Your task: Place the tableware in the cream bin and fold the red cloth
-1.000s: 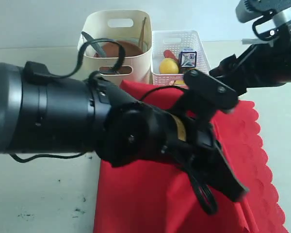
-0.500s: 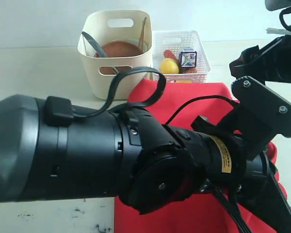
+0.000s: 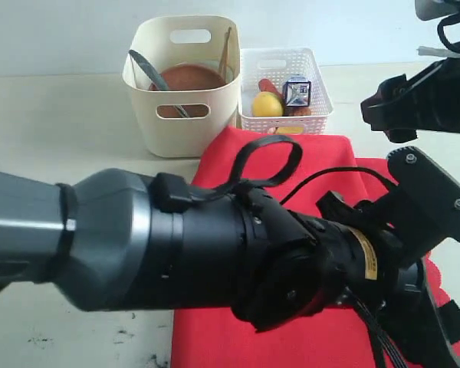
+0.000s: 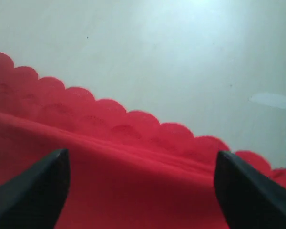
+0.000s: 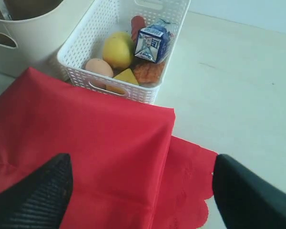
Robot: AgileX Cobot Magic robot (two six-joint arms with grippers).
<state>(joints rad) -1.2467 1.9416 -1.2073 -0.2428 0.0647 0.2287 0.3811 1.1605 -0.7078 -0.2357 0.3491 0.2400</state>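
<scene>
The red cloth (image 3: pixel 322 157) lies on the table in front of the bins, mostly hidden by my left arm (image 3: pixel 176 253). My left gripper (image 4: pixel 140 157) is open just above a fold of the cloth (image 4: pixel 133 191), near its scalloped edge (image 4: pixel 133 119), and holds nothing. My right gripper (image 5: pixel 141 162) hangs open over the folded cloth (image 5: pixel 86 129), whose top layer ends at a corner short of the scalloped lower layer (image 5: pixel 190 176). The cream bin (image 3: pixel 188 115) holds the reddish-brown plate (image 3: pixel 192 77), a dark spoon handle (image 3: pixel 142 63) and chopsticks (image 3: pixel 227 47).
A white perforated basket (image 3: pixel 314 115) beside the cream bin holds a lemon (image 5: pixel 117 47), an egg (image 5: pixel 98 67), a milk carton (image 5: pixel 151 43) and other food. My right arm (image 3: pixel 422 100) hangs at the upper right. Bare pale table (image 4: pixel 157 57) lies beyond the scalloped edge.
My left arm has swung to the right and lower across the cloth. A cloth layer now lies folded over in front of the basket. The right arm has shifted slightly.
</scene>
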